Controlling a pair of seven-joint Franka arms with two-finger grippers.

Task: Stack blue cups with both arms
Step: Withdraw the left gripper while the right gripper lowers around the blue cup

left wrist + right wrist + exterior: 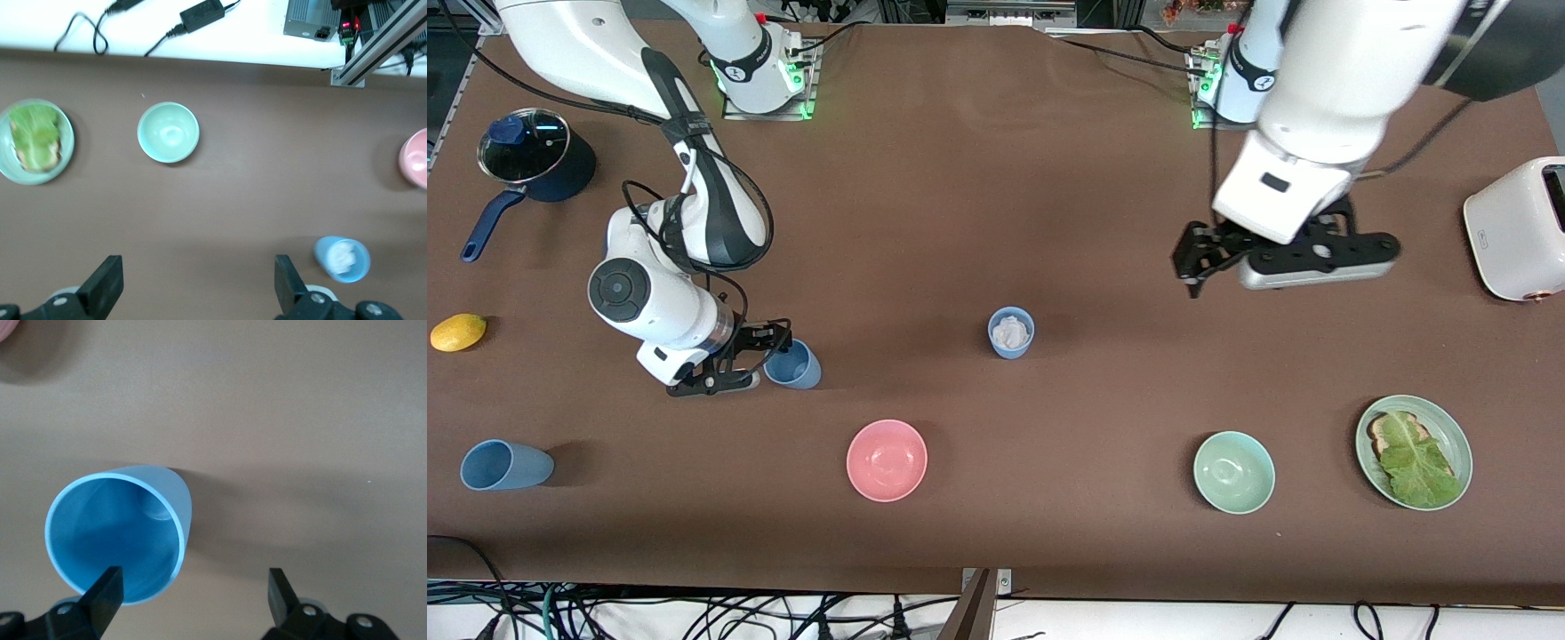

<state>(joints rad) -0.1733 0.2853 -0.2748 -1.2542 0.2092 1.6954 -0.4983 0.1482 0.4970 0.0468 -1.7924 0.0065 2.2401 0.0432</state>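
So far nothing is stacked: three blue cups point(1011, 332) stand apart on the counter point(1049, 178). Right gripper point(760, 345), fingers spread, reaches one cup point(119, 533); left gripper point(1193, 267) moves open high over the counter.

No readable text, brand, number or sign shows on any object; the small marks on the arms' bases are too unclear to read.
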